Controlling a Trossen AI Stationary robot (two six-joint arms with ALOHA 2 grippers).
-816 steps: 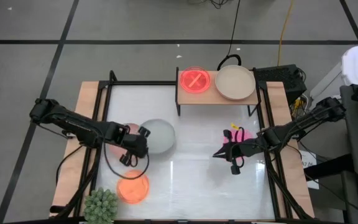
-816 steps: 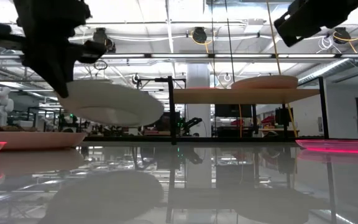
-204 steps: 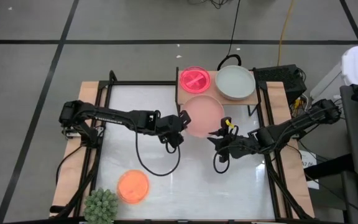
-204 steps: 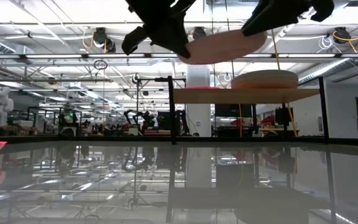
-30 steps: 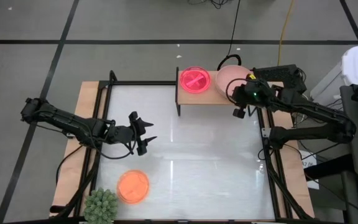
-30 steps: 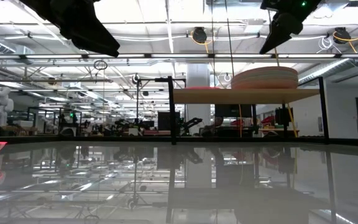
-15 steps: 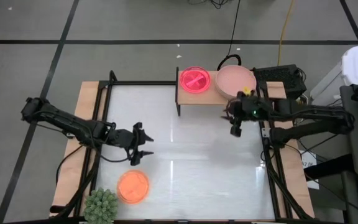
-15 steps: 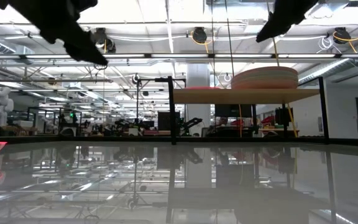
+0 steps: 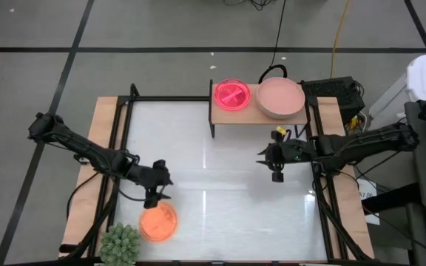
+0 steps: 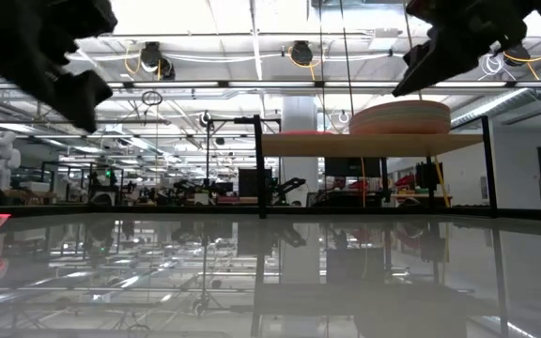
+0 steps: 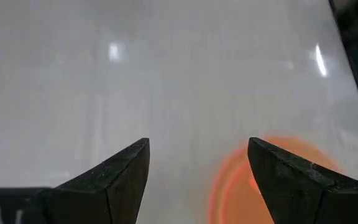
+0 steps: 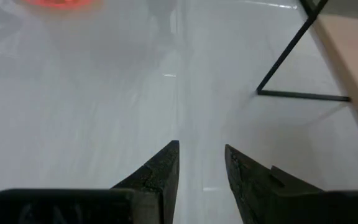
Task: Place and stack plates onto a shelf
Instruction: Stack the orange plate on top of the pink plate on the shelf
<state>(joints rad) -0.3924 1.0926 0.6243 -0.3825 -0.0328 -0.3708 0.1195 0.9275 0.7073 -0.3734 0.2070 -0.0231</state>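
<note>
The left fingers (image 11: pixel 197 177) stood spread and empty above the white counter (image 9: pixel 213 177), with the orange plate (image 9: pixel 157 222) lying just ahead of their tips. The right fingers (image 12: pixel 201 165) hung narrowly parted, holding nothing, over the counter a little short of the shelf (image 9: pixel 251 112). On it sat a magenta plate (image 9: pixel 231 95) beside a pink-topped stack (image 9: pixel 280 97).

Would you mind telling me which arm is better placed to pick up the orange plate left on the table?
The left arm, probably. Its open pincer hangs just beside the glossy translucent orange plate, which shows between its fingers in the left wrist view. The right pincer is far across the table, near the light-wood shelf.
</note>
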